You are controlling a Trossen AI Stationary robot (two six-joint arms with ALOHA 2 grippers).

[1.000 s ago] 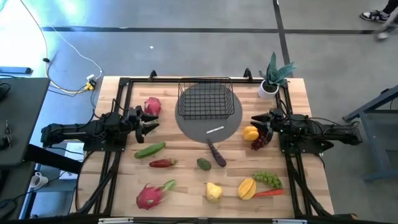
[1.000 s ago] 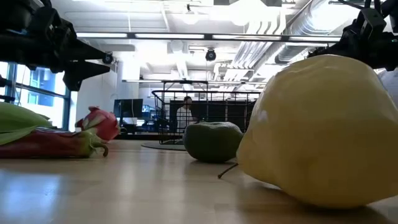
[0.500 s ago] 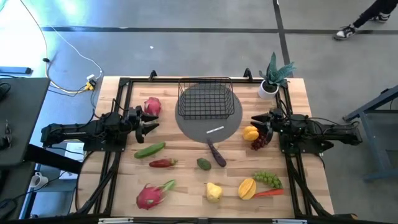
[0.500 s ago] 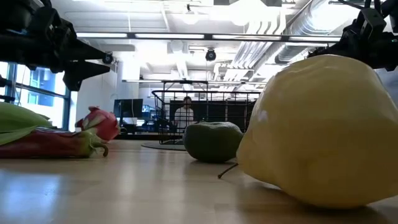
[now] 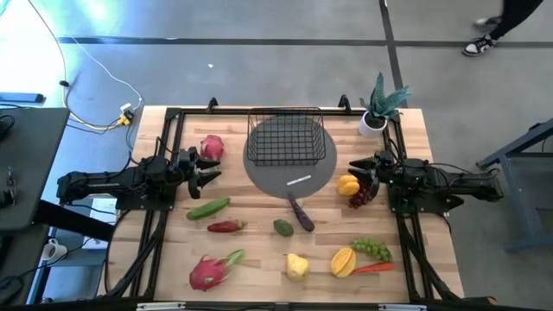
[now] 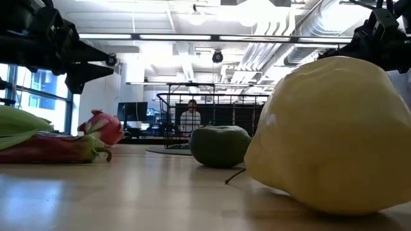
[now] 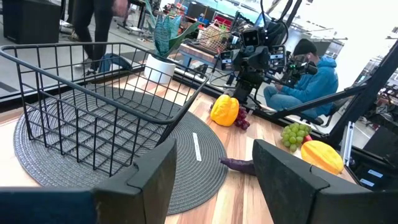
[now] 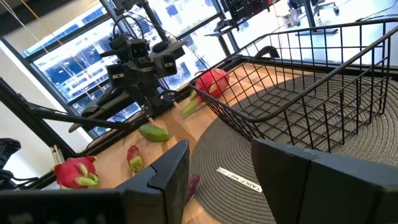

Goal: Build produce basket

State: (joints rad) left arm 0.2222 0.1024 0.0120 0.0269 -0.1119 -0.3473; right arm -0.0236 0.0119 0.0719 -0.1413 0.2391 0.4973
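The black wire basket (image 5: 286,136) sits on a round grey mat (image 5: 294,177) at the table's far middle; it also shows in the left wrist view (image 7: 93,106) and the right wrist view (image 8: 298,81). Produce lies scattered on the table: a pink dragon fruit (image 5: 211,147), a cucumber (image 5: 208,208), a red chilli (image 5: 226,226), another dragon fruit (image 5: 212,270), a purple eggplant (image 5: 300,212), a yellow piece (image 5: 296,265), green grapes (image 5: 371,248). My left gripper (image 5: 207,171) hovers open at the table's left, beside the far dragon fruit. My right gripper (image 5: 356,168) hovers open at the right, near an orange-yellow fruit (image 5: 347,184) and red grapes (image 5: 359,196).
A potted plant in a white pot (image 5: 378,108) stands at the far right corner. A green round fruit (image 5: 283,227) lies mid-table, and a carrot (image 5: 373,268) and an orange piece (image 5: 343,261) lie near the front right. A person sits beyond the table (image 7: 305,68).
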